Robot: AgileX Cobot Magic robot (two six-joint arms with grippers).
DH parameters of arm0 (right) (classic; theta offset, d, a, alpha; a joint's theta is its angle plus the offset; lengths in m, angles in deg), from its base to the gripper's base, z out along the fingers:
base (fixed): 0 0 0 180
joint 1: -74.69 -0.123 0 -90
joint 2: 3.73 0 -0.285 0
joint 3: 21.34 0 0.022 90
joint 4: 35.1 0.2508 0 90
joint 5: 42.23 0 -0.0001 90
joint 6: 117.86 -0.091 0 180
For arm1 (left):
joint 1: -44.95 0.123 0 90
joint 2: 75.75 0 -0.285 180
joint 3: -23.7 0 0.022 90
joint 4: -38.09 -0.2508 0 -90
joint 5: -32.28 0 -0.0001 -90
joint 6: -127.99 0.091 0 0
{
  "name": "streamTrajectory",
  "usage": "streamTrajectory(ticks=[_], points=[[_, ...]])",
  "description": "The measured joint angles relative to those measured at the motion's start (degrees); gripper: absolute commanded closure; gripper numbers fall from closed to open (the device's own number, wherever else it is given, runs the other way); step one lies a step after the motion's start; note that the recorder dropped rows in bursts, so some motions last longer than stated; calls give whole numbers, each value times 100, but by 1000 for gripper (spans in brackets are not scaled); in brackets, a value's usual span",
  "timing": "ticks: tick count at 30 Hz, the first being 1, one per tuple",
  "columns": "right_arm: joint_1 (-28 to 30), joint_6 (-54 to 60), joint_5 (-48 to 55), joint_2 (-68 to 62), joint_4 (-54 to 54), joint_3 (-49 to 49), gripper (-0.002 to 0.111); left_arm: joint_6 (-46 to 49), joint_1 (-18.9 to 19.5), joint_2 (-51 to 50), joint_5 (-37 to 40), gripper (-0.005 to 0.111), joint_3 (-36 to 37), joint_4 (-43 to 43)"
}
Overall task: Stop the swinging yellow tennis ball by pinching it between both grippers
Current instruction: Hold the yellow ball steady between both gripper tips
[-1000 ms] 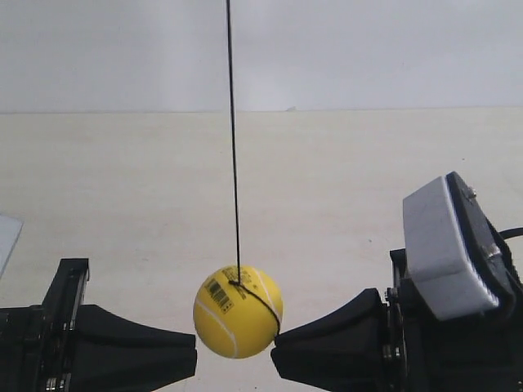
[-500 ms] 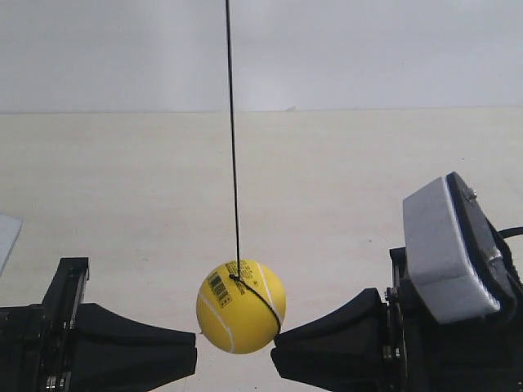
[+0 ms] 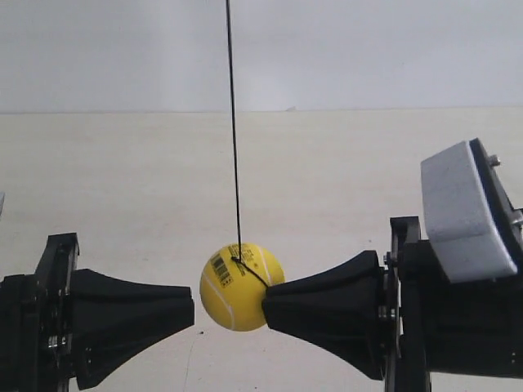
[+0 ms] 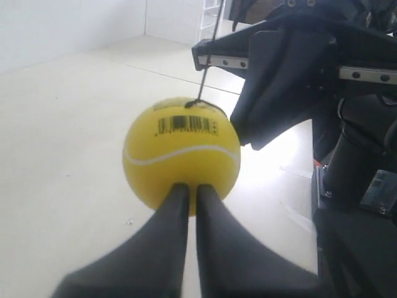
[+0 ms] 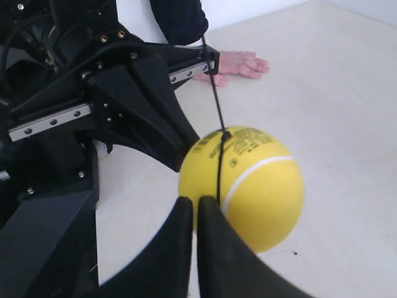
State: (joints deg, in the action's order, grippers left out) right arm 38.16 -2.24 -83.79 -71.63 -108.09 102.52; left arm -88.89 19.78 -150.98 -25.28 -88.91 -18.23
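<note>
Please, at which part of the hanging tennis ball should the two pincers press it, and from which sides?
Press the tennis ball at its widest middle band, level, from two opposite sides, with the left pincer and the right pincer facing each other. The ball is round, so off-centre tips would likely slip, and the string occupies the top.
</note>
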Motion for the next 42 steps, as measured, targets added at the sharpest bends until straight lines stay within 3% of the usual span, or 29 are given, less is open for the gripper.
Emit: streamTrajectory(ticks=[42], points=[[0,-15,-123,0,148,0,108,42,0,0,-74,102,0,-121]])
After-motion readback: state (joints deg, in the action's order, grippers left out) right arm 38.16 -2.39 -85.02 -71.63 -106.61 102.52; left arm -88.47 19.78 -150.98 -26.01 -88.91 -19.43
